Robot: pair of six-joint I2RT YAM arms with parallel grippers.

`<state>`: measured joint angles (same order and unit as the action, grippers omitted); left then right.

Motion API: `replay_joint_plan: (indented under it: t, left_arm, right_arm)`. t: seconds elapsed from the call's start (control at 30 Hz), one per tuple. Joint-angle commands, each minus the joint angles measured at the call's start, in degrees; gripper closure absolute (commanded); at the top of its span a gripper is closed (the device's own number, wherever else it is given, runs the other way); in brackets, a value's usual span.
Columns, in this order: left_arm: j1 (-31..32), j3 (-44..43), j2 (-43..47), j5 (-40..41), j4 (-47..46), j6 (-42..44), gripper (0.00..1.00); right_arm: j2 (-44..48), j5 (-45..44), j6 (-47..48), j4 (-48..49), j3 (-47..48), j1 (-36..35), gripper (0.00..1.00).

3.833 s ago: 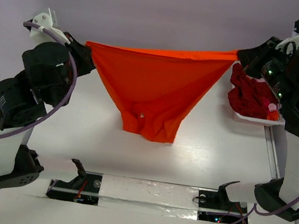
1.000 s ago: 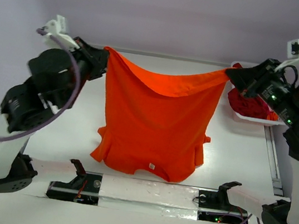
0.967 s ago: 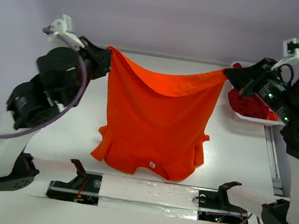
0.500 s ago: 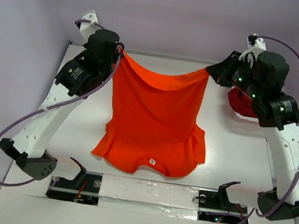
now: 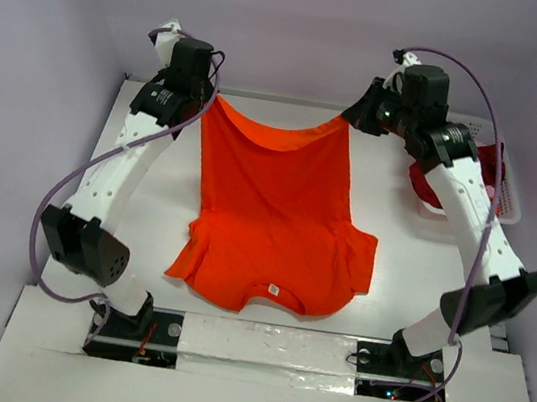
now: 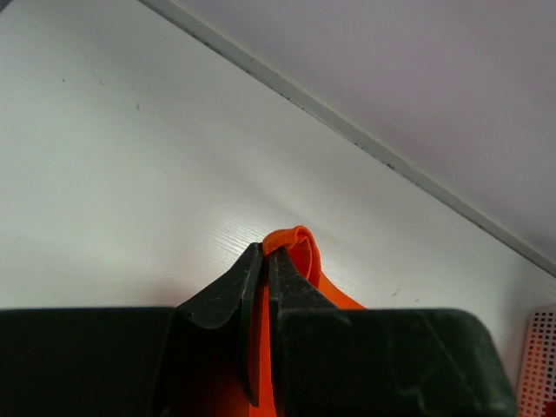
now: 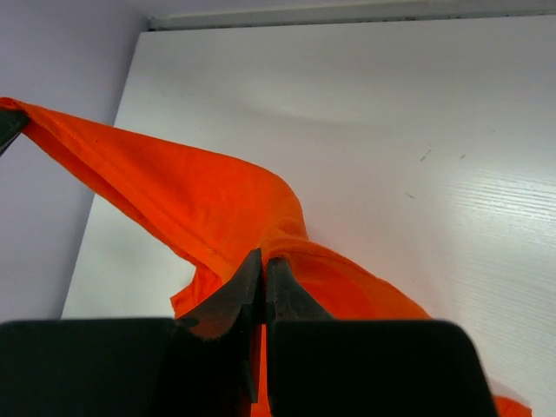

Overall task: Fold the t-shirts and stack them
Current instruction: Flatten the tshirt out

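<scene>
Both hands are pinched fully shut on cloth. The left hand (image 6: pixel 265 254) has one hem corner of the orange t-shirt (image 5: pixel 273 202), with a small fold of fabric poking out past its fingertips. The right hand (image 7: pixel 263 259) clamps the opposite hem corner just as tightly.

Between the two hands the hem hangs in a shallow sag, lifted off the bench (image 5: pixel 148 193). From the hands the shirt slopes down toward the arm bases, where the sleeves and collar lie on the bench with the white neck label (image 5: pixel 275 289) facing up. On the outer side of the right hand, the dark red t-shirt (image 5: pixel 430 190) sits bunched in the white lattice basket (image 5: pixel 507 201), not yet handled.

This looks like the spreading step: the orange shirt is being laid out flat before any fold is made, so the task is at an early stage.

The next move probably calls for both hands to descend together, drawing slightly apart to take out the sag. That would set the hem down smooth and square to the collar before they let go. If one hand drops ahead of the other, the body is likely to skew or wrinkle.
</scene>
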<state>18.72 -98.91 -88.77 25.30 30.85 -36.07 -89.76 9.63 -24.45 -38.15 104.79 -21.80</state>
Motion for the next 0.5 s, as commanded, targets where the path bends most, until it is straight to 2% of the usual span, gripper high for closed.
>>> replay_joint_plan:
  t: [0.0,0.2,0.47]
  left_arm:
    - [-0.96,-4.09,-3.24,-2.62,-2.9,1.27,1.0]
    - [-2.02,-7.69,-9.4,-4.38,-3.17,1.35,1.0]
    - [-2.55,-10.07,-10.99,-6.4,-2.55,1.89,1.0]
  right_arm:
    - [-3.84,0.48,0.01,-0.34,5.5,0.27,1.0]
    - [-9.38,-2.94,-1.12,-2.45,7.88,0.27,1.0]
    - [-8.77,-9.45,-5.69,-2.46,4.55,1.59,1.0]
